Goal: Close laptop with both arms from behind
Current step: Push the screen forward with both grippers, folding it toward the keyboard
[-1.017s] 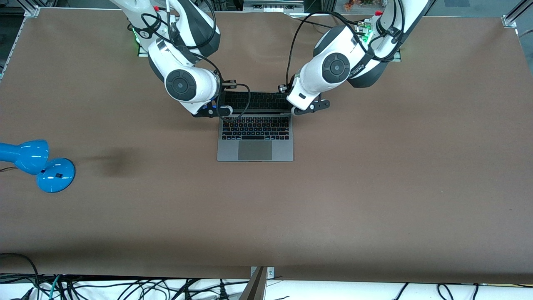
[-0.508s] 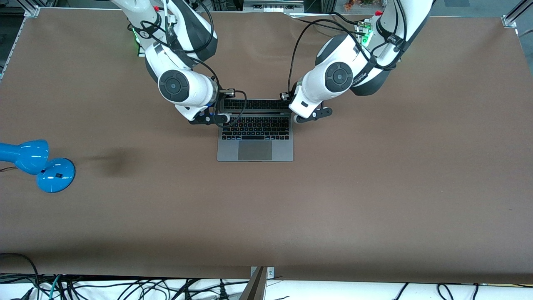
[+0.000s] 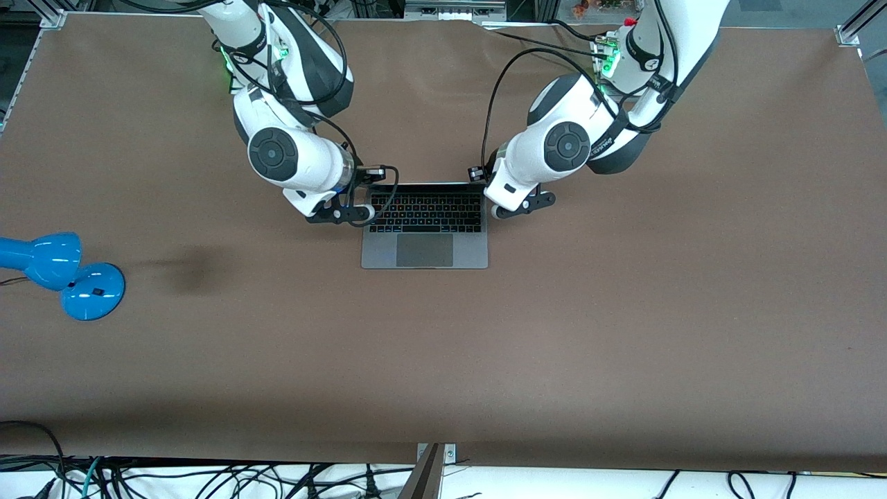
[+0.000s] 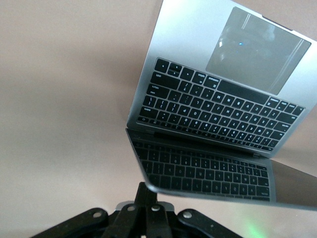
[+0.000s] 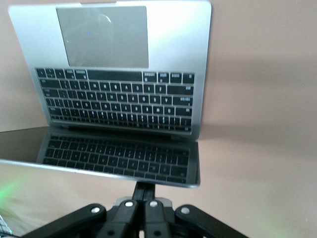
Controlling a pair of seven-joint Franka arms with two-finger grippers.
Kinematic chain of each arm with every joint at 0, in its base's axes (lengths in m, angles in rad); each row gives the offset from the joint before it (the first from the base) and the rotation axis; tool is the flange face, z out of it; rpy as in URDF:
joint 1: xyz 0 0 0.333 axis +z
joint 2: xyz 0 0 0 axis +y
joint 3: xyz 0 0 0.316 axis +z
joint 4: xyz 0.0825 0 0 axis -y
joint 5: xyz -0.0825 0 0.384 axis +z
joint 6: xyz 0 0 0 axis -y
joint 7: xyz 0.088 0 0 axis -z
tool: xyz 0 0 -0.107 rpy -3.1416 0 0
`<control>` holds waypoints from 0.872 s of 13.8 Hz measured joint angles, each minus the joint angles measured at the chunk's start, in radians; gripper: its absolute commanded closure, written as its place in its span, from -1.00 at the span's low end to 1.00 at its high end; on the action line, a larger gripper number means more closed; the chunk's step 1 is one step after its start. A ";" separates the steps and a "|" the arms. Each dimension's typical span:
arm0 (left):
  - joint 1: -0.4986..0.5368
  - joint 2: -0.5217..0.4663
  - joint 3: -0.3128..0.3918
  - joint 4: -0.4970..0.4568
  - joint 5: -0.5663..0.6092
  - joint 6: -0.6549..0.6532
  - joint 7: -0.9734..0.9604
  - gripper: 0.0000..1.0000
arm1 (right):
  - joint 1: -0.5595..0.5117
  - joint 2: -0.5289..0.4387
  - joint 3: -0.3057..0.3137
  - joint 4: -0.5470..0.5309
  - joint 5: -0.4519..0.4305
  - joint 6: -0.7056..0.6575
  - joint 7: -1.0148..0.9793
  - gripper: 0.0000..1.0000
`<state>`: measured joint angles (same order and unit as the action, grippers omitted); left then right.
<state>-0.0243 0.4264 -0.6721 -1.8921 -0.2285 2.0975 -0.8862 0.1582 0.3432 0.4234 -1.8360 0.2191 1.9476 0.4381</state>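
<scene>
Over the last second both pincers have travelled toward the front camera, and the laptop's screen has tipped forward with them: the dark panel that showed as a broad band above the keys is now only a thin edge along the top of the keyboard in the front view. By my judgement the lid is past upright and the close is well underway, with the final lowering onto the base not yet done.

The left pincer sits against the lid's upper edge at the corner toward the left arm's end of the desk, its fingers drawn together and gripping nothing. The right pincer does the same at the other corner, also closed and empty, pushing rather than grasping.

The laptop lies on the brown desk about midway between the two arms. It is a slim grey metal machine with black keys and a large trackpad, and its glossy dark screen mirrors the keyboard. A blue desk lamp stands well apart, toward the right arm's end
</scene>
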 measured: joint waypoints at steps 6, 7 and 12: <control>0.000 0.064 0.014 0.054 0.048 0.001 0.000 1.00 | -0.001 0.016 -0.015 0.000 -0.001 0.087 -0.070 0.94; -0.001 0.077 0.019 0.066 0.056 0.001 0.000 1.00 | -0.001 0.022 -0.021 0.000 -0.001 0.094 -0.086 0.94; -0.002 0.144 0.043 0.135 0.094 0.001 0.000 1.00 | -0.002 0.061 -0.044 0.000 -0.021 0.158 -0.150 0.94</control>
<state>-0.0263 0.5709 -0.6288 -1.7571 -0.1343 2.0988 -0.8864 0.1564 0.4044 0.3799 -1.8362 0.1983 2.1053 0.2881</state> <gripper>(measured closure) 0.991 0.965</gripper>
